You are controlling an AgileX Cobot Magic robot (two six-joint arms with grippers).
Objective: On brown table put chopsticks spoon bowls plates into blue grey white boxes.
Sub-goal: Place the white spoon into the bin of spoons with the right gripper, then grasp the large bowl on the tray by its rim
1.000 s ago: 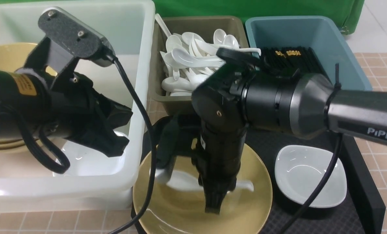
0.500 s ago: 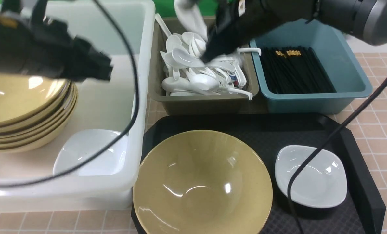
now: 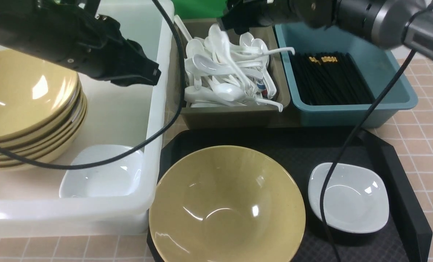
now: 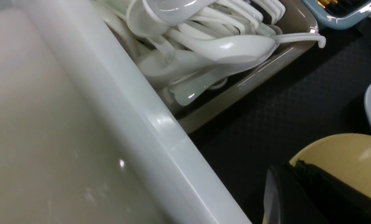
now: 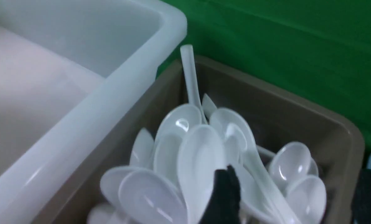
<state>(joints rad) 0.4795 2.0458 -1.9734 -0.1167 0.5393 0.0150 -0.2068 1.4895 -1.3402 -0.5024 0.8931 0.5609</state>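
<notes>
Translucent white plastic forms the largest box, the tub (image 3: 74, 214), in which a stack of yellow bowls (image 3: 27, 98) and one stowed plate (image 3: 100, 174) are held. On the black tray (image 3: 405, 203), set on the tiled bench (image 3: 431, 145), a lone bowl (image 3: 226, 203) and a loose plate (image 3: 348, 197) are not yet boxed. Both are glazed, stiff, slippery and breakable. The bowl is judged heavy and best pinched at its rim, the lighter plate by an edge. The teal bin (image 3: 347, 116) is filled with chopsticks (image 3: 329, 80), the grey bin (image 3: 231, 118) with spoons (image 3: 220, 72). The left end effector (image 3: 143, 72) is closed on nothing above the tub. The right end effector (image 3: 234, 22) hangs over the spoons — it is parted, but whether it is still moving cannot be told.
</notes>
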